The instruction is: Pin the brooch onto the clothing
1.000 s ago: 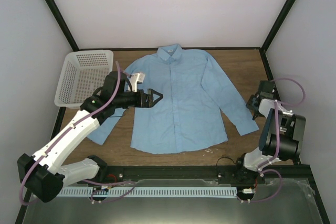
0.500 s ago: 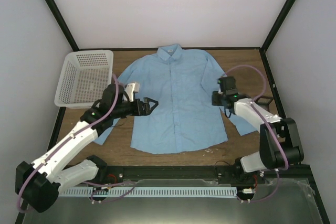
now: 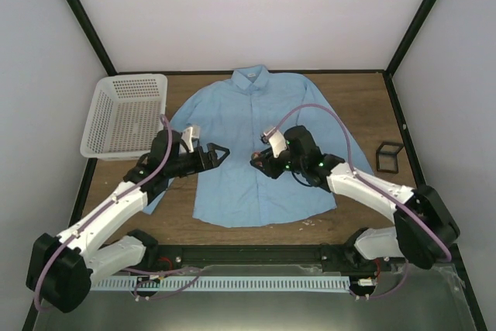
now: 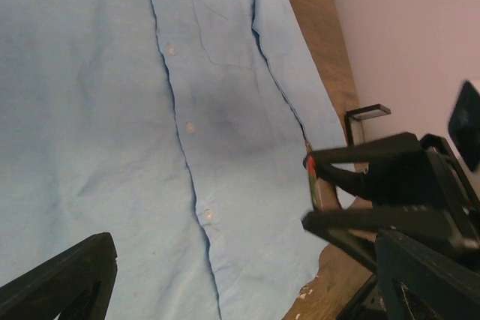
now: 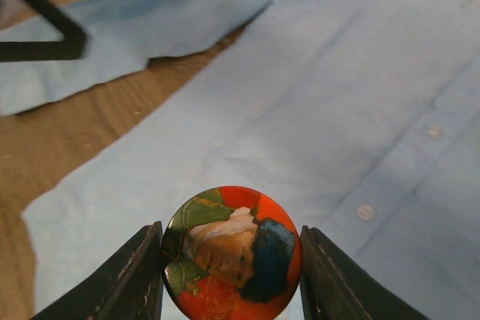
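The top camera looks down on the whole brown wooden table (image 3: 358, 92); both wrist cameras look closely across its light blue buttoned shirt (image 4: 90, 110).

Glossy white plastic shells along both limbs, left arm (image 3: 108, 211) at seven o'clock overhead, right arm (image 3: 372, 187) at four, jointed by chunky matt black motor housings (image 3: 54, 269). Thin mauve cable (image 3: 311, 105) looped along each. Tiny green lights (image 3: 291, 165) near the wrists. Matt black, wedge-shaped fingers (image 5: 135, 275) on right gripper (image 3: 255, 162) and left gripper (image 3: 221, 153).
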{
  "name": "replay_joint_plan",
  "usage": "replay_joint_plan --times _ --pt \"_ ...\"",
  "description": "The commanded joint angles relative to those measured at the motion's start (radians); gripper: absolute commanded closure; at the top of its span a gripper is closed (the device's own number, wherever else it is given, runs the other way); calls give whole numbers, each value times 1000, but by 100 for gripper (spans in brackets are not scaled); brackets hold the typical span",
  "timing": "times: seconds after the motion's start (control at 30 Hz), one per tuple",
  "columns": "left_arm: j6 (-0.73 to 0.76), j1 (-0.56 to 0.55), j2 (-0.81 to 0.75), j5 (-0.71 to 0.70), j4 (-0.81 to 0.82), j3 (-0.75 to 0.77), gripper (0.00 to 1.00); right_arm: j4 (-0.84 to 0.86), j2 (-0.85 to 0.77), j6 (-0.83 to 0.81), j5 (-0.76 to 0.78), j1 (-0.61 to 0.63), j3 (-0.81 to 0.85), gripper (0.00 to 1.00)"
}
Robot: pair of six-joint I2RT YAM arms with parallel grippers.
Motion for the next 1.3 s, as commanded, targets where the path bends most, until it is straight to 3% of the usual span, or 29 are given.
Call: replay_joint_plan --times 0.0,0.13,0.37,0.8,1.27 --pt "-64 16 57 118 129 -13 7 148 -76 -47 -166 6 -74 57" --pt "-96 -2 152 224 210 2 13 176 -96 -56 -216 6 -105 57" --pt "-80 -82 243 227 238 61 25 198 -94 -64 -269 7 -116 57" --pt "-25 -130 293 204 167 111 55 213 -75 -68 -265 7 -120 57" --pt "-80 -158 307 248 232 92 72 227 -60 -68 -265 8 -125 57"
